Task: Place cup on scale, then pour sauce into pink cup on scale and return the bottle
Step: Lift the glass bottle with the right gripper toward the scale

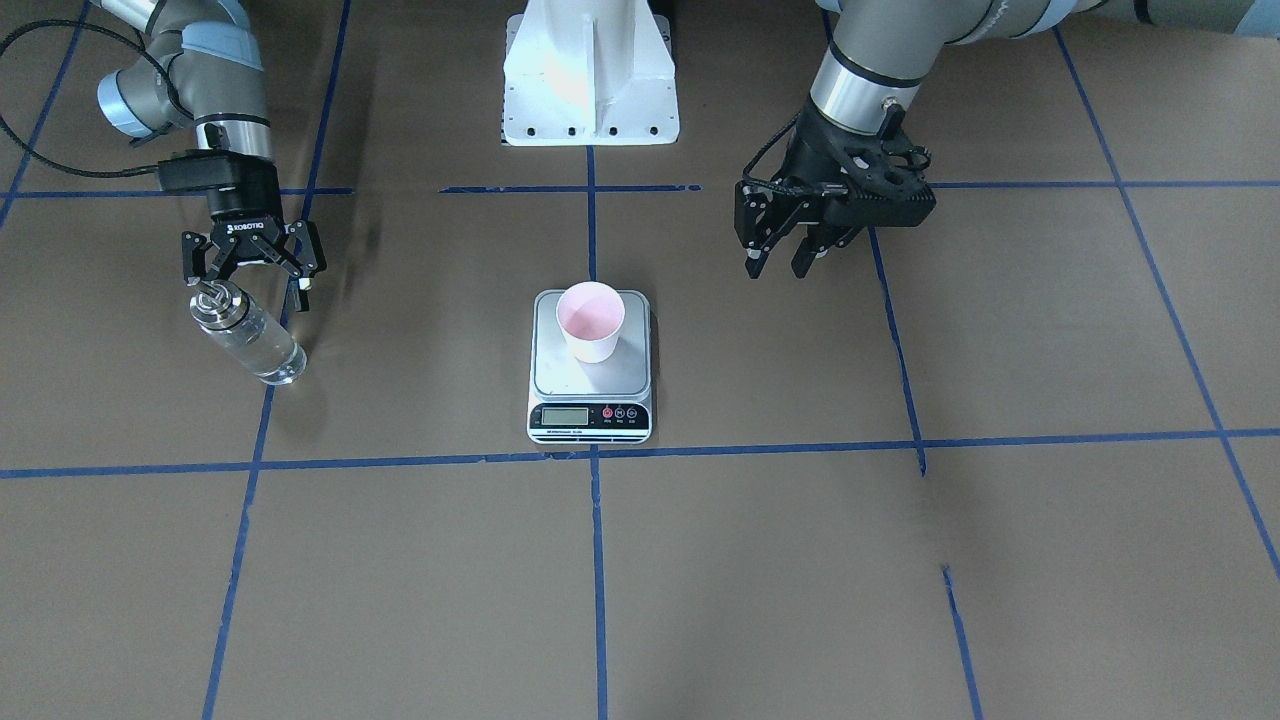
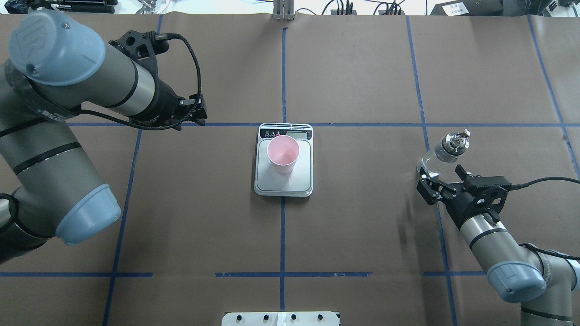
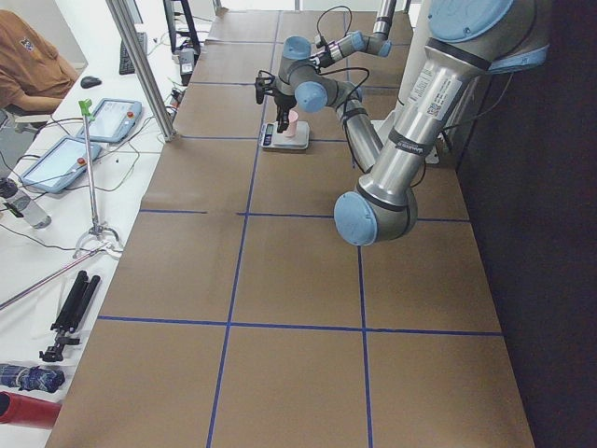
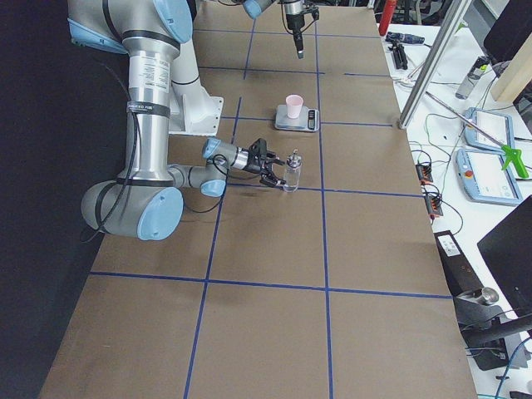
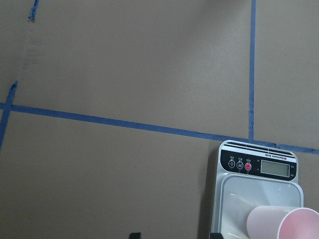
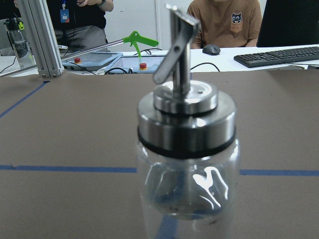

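The pink cup (image 1: 590,320) stands upright on the scale's (image 1: 560,375) steel platform, toward the robot's side. It also shows in the overhead view (image 2: 282,154) and low in the left wrist view (image 5: 284,226). The clear glass bottle (image 1: 245,335) with metal cap and spout stands on the table by my right gripper (image 1: 248,292), which is open, level with the bottle's cap on the robot's side. The right wrist view shows the bottle (image 6: 187,164) close and centred. My left gripper (image 1: 778,268) is open and empty, above the table beside the scale.
Brown paper with blue tape lines (image 1: 596,455) covers the table. The white robot base (image 1: 590,80) stands behind the scale. Tablets, cables and a seated person (image 3: 33,61) are beyond the table's far edge.
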Robot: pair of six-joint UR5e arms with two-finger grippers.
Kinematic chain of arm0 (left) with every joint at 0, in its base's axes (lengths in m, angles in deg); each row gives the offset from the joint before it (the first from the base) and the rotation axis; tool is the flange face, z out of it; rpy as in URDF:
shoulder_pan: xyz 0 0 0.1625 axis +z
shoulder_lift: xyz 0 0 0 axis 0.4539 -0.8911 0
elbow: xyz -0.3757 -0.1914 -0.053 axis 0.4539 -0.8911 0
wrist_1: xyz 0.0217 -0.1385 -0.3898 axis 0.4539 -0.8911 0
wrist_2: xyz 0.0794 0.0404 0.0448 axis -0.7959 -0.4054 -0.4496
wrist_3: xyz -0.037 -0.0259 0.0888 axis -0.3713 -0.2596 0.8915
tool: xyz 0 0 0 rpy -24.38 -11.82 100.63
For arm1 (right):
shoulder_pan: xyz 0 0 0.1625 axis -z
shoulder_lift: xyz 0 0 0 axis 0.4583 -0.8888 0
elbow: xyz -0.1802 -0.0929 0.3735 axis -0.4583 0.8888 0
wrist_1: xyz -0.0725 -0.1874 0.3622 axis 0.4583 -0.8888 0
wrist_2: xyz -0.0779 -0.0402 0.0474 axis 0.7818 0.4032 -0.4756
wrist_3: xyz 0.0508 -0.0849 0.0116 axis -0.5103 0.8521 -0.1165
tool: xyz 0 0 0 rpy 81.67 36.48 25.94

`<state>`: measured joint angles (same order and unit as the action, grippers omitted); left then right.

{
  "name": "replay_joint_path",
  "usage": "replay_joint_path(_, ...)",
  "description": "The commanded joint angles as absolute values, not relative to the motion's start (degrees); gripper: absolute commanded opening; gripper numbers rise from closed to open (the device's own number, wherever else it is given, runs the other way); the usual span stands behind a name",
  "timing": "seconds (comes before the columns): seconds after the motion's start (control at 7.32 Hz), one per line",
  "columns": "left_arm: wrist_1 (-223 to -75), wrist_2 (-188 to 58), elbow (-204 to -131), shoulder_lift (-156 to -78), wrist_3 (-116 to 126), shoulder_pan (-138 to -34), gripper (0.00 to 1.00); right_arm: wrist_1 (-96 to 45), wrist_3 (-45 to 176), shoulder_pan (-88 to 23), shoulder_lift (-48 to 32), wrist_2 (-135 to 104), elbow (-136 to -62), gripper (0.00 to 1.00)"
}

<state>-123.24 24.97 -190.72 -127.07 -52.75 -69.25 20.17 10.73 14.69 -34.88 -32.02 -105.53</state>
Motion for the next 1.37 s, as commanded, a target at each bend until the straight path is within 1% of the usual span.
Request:
replay_joint_path(0.0,-123.3,25.0,-190.8,-127.1,-52.7,-69.3,0.56,20.1,10.7,14.1,-34.4,-32.0,-104.9,1.00)
replay_joint_path(0.41,-123.3,25.0,-190.4,-127.0,-52.7,-69.2,0.56,19.5,10.7,11.8,-33.2,-32.5,-104.2,0.99)
replay_joint_path(0.68,-123.2,25.0,-190.6,-127.1,-52.7,-69.2,0.56,19.5,10.7,11.2,-29.7,-32.5,-100.2,0.99)
replay_joint_path(0.96,-123.2,25.0,-190.7,-127.0,-52.7,-69.3,0.56,19.6,10.7,10.4,-29.6,-32.6,-99.6,0.99)
replay_joint_path(1.09,-123.3,25.0,-190.7,-127.0,-52.7,-69.3,0.56,19.6,10.7,10.3,-29.6,-32.5,-99.5,0.96)
replay_joint_path(1.23,-123.2,25.0,-190.8,-127.0,-52.7,-69.3,0.56,19.6,10.7,10.3,-29.6,-32.6,-99.5,0.82)
